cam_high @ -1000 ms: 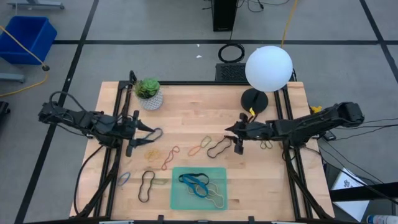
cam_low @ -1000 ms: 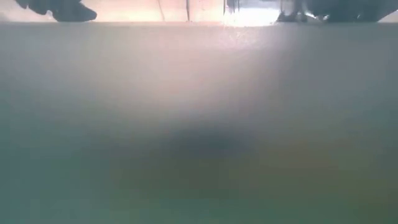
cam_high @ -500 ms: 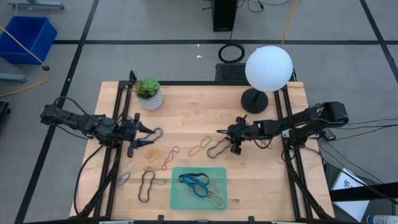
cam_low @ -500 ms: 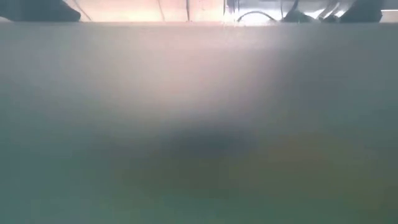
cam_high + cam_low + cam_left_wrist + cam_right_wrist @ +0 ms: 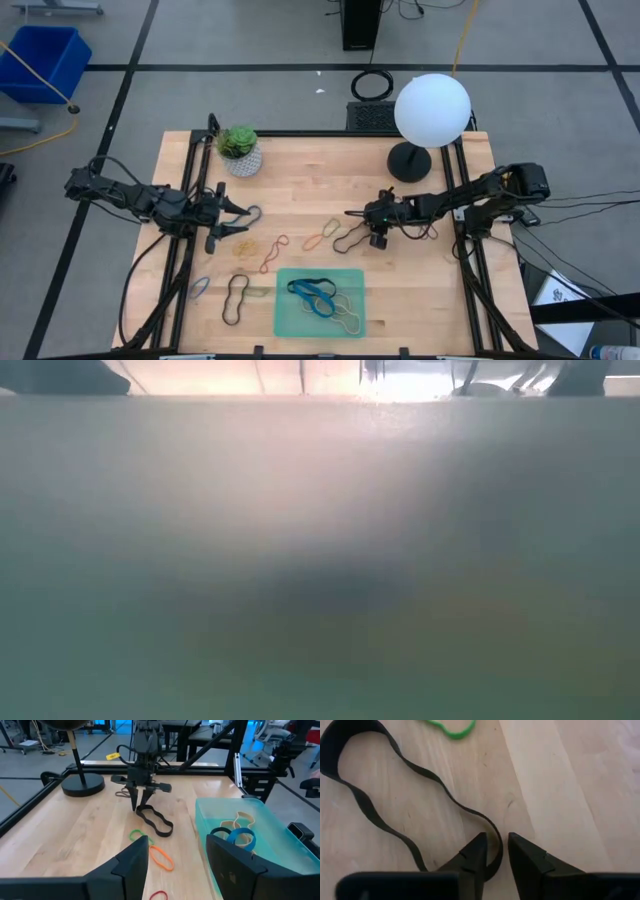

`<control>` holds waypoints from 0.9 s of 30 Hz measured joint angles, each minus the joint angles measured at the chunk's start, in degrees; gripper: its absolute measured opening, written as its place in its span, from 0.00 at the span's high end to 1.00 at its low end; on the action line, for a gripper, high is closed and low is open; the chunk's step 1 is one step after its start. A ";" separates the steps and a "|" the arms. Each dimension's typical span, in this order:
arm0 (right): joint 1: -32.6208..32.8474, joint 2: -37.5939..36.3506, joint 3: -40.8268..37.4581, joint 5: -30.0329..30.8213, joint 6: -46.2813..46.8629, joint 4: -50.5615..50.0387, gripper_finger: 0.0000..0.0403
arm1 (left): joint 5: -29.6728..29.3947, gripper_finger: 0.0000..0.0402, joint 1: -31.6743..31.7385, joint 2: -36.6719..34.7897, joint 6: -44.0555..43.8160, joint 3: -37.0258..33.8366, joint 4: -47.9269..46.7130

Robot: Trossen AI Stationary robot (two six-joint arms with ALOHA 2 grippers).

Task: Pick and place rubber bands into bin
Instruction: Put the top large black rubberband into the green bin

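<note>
A black rubber band (image 5: pixel 350 236) lies flat on the wooden table, right of centre. My right gripper (image 5: pixel 351 217) comes down on its far-right end, with its fingers close together around the strip (image 5: pixel 496 851). My left gripper (image 5: pixel 243 213) hangs open at the table's left, with nothing between its fingers (image 5: pixel 177 855). The green bin (image 5: pixel 281 303) sits at the near edge and has several bands (image 5: pixel 316 294) in it. More loose bands lie on the wood: orange-red (image 5: pixel 272 252), yellow (image 5: pixel 243 246), green (image 5: pixel 331 227) and black (image 5: pixel 236 297). My right gripper has the end loop of the black band (image 5: pixel 493 836) between its two fingertips (image 5: pixel 476 854). The fingers slant down from the table's right side. A single strip of the band runs through the narrow gap. The whole band still lies on the table.
A potted plant (image 5: pixel 240 150) stands at the far left. A lamp with a white globe (image 5: pixel 432 108) and a black base (image 5: pixel 408 160) stands at the far right. The bin's wall fills the low view with blur. On the floor are a blue bin (image 5: pixel 40 60) and a cable coil (image 5: pixel 372 84).
My right gripper has gone down and toward the table's left, tipping its fingers further downward onto the end of the black band. The band has stayed where it was.
</note>
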 joint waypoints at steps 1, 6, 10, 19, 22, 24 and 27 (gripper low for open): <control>0.02 0.00 0.00 -0.12 0.00 0.00 0.85 | 0.00 0.49 0.00 0.02 0.00 0.00 0.00; 0.02 0.02 0.00 -0.13 -0.35 0.04 0.98 | 0.00 0.48 -0.01 0.02 0.09 0.00 -0.04; 0.12 0.04 0.00 0.20 0.12 0.32 0.98 | 0.01 0.48 0.00 0.02 0.11 0.00 -0.04; 0.28 -6.53 1.42 2.17 0.39 0.84 0.99 | 0.13 0.48 0.00 0.02 0.07 0.00 -0.17; 0.29 -10.43 3.41 2.17 2.04 1.28 1.00 | 0.13 0.48 0.00 0.02 0.03 0.01 -0.22; 0.52 -12.53 4.99 2.32 2.45 1.74 1.00 | 0.14 0.48 0.00 0.02 -0.09 0.00 -0.22; 1.24 -15.50 7.11 3.68 2.43 3.94 1.00 | 0.13 0.48 0.00 0.02 -0.04 0.00 -0.30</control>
